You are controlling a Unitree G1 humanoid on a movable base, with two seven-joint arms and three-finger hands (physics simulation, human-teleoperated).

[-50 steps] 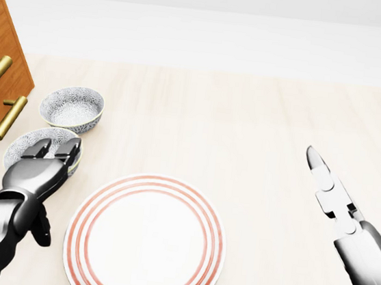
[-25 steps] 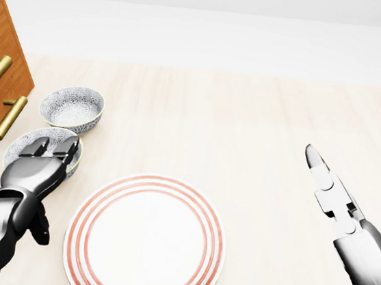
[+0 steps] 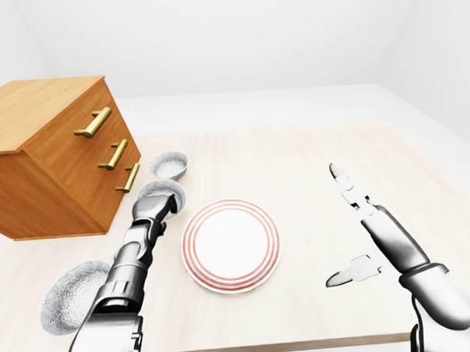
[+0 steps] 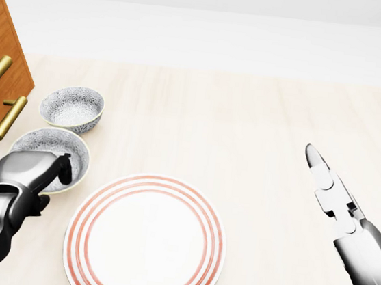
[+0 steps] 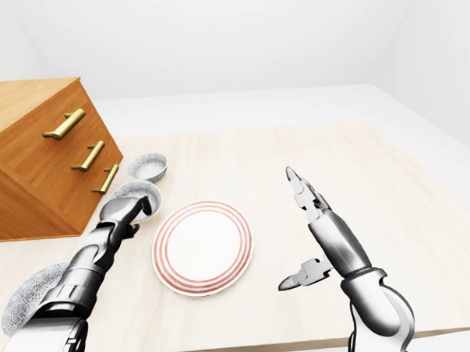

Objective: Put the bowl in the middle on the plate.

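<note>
A: Target?
B: The middle bowl (image 4: 47, 141), on the table (image 4: 248, 121) at the left of the head view, just up-left of the plate (image 4: 151, 181), not touching it.
A: Hand on it?
B: The left hand (image 4: 32, 169) is curled over the bowl's near rim, one dark fingertip inside and the rest outside. Reads as a pinch on the rim.
A: How should the step go?
B: My call: lift straight up first so the foot clears the plate's lip, keep it level since a one-sided rim grip may tip it, carry it a short way right and set it down centred in the red rings.
A: What does the bowl look like?
B: Small, round, upright, grey-white speckled pattern, empty.
A: Around it?
B: The far bowl (image 4: 72, 107) is just above it and the near bowl (image 3: 73, 298) well below, with a dresser (image 3: 47, 153) at left. The right hand (image 3: 369, 221) has its fingers spread and holds nothing, right of the plate.
</note>
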